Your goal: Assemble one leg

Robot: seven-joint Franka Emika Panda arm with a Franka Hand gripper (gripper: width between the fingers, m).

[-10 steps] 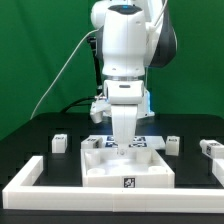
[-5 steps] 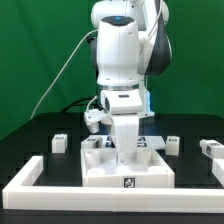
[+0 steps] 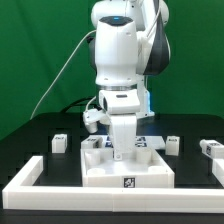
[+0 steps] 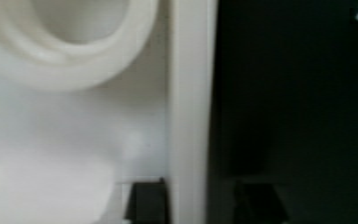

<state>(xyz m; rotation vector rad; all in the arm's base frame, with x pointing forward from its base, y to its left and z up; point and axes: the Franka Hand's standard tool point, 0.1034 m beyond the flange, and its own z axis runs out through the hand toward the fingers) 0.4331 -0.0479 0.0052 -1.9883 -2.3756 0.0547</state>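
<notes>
The large flat white panel [image 3: 150, 168] with raised edges lies at the table's middle. My gripper [image 3: 122, 153] is lowered onto its rear part. In the wrist view the two dark fingers [image 4: 149, 200] stand either side of the panel's raised edge [image 4: 194, 100], with a gap on one side, so my gripper [image 4: 202, 190] is open and holds nothing. A round socket [image 4: 69, 40] shows in the panel. Small white tagged legs stand apart from the gripper: two [image 3: 58, 143] at the exterior view's left, two [image 3: 172, 145] [image 3: 210, 148] at its right.
The long white border frame [image 3: 30, 172] runs along the exterior view's left and front [image 3: 100, 205]. The marker board [image 3: 143, 141] lies behind the panel, partly hidden by the arm. A cable hangs at the back left.
One second ago the arm was turning and lowering over the panel. Since half a second ago it has held still.
</notes>
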